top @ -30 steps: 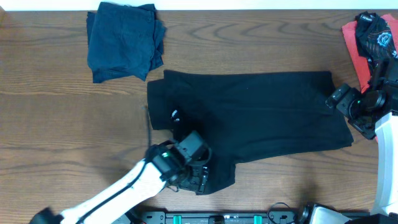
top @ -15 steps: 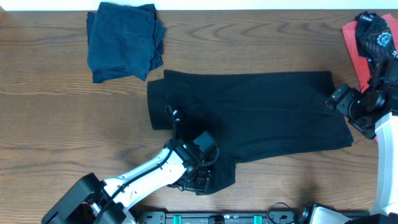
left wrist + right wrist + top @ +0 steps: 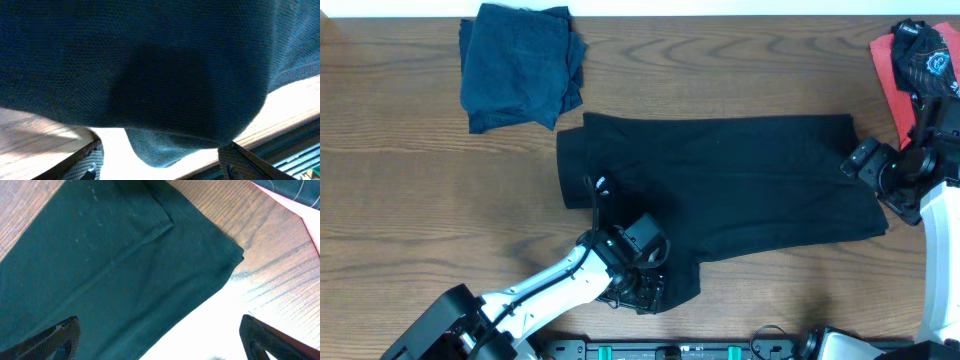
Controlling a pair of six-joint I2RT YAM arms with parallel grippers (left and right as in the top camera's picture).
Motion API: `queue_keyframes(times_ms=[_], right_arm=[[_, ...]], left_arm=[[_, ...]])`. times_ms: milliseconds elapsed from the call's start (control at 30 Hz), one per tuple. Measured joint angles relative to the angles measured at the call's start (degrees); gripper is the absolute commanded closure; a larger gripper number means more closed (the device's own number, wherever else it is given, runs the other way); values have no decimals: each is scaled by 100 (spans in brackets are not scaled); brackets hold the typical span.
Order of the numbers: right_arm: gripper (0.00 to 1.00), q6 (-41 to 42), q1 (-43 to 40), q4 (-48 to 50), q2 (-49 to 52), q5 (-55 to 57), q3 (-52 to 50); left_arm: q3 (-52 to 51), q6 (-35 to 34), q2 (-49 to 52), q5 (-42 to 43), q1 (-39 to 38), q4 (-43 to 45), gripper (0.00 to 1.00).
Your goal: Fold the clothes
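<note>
Folded navy pile (image 3: 520, 68) and coral-red garment (image 3: 892, 80) flank the spread black shirt (image 3: 740, 180).

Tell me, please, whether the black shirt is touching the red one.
Apart. The right wrist view shows the table between the black shirt corner and the red shirt edge.
</note>
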Motion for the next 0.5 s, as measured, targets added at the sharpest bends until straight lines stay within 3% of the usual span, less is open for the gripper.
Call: queue_keyframes(times_ms=[100, 200, 333, 500], right_arm=[[1, 0, 0, 0, 0, 0, -7], [1, 0, 0, 0, 0, -2, -20], [2, 2, 0, 81, 0, 7, -140], [1, 221, -9, 404, 4, 111, -494]], left_arm=[[-24, -20, 2, 28, 0, 55, 45], [-66, 26, 24, 92, -2, 92, 54], [-125, 22, 63, 142, -7, 92, 91], [-168, 79, 103, 164, -4, 70, 94]])
